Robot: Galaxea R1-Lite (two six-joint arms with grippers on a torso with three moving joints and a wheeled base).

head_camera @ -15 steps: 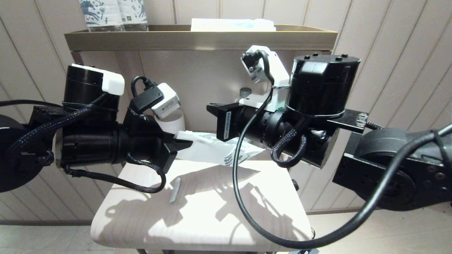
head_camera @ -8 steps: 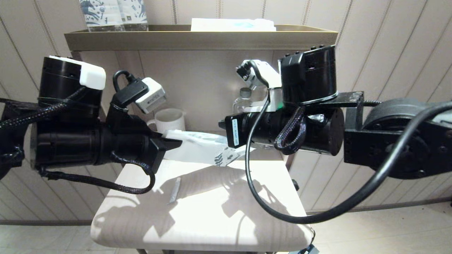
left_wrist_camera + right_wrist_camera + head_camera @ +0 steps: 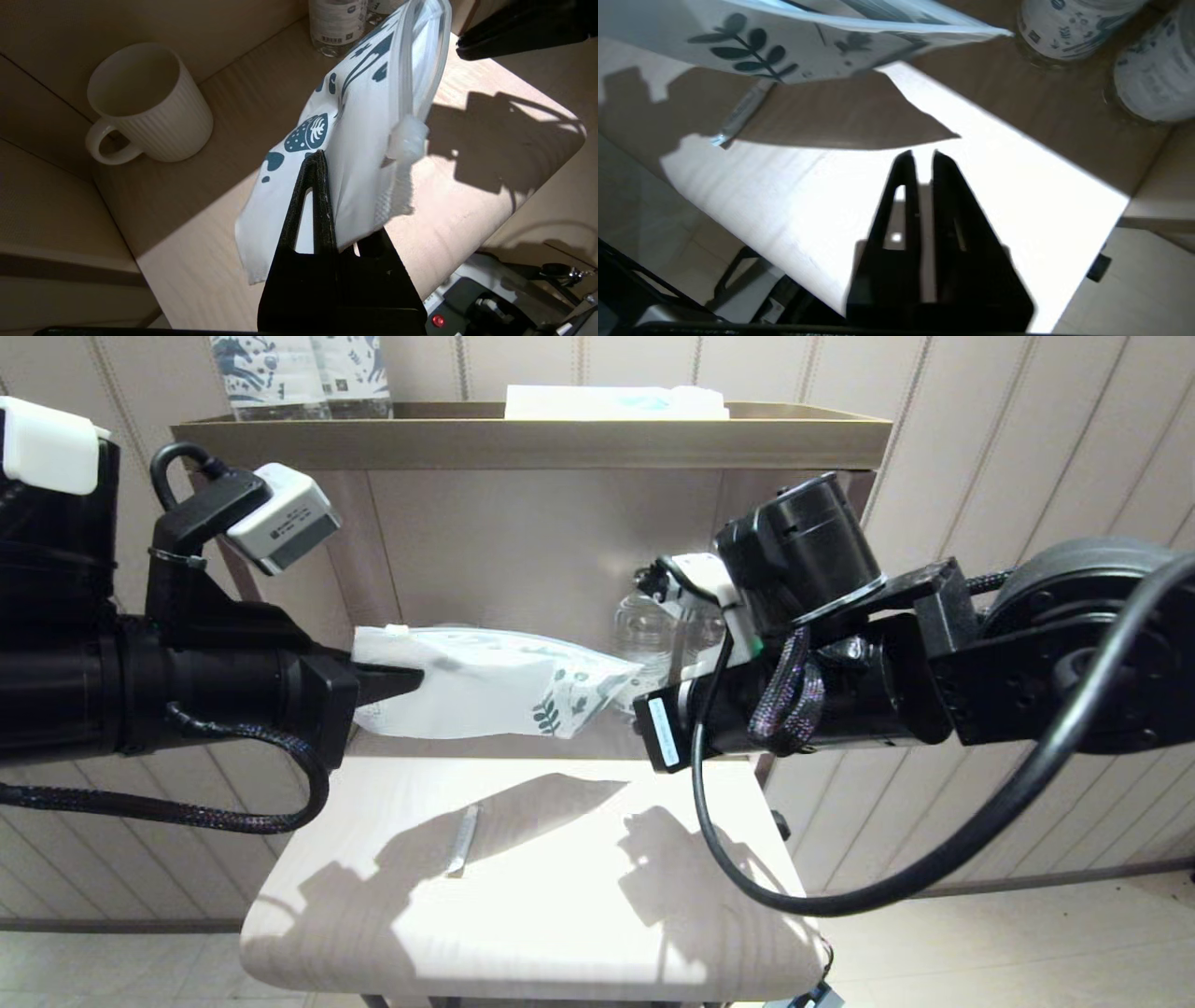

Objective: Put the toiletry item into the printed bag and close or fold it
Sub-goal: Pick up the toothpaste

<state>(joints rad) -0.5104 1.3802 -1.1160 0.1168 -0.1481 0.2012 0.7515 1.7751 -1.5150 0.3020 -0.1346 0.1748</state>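
The printed bag [image 3: 485, 686] is a white crinkly pouch with teal leaf print at its far end, and it hangs level in the air above the small table [image 3: 560, 915]. My left gripper [image 3: 411, 677] is shut on the pouch's plain end; the left wrist view shows the printed bag [image 3: 364, 116] pinched at my left gripper [image 3: 327, 158]. My right gripper [image 3: 923, 156] is slightly open and holds nothing, just below and beside the printed end [image 3: 808, 42], not touching it. No toothbrush shows in the open; a dark smudge shows through the pouch.
A short flat pale strip [image 3: 462, 838] lies on the table under the bag. A ribbed white mug [image 3: 145, 102] and clear bottles [image 3: 644, 625] stand at the back. Above is a brass shelf tray [image 3: 532, 434] with blue-patterned packs [image 3: 299, 373].
My left arm has drawn back to the left and lifted the bag off the table. My right arm has tilted and pulled back to the right, so the bag's printed end now hangs free.
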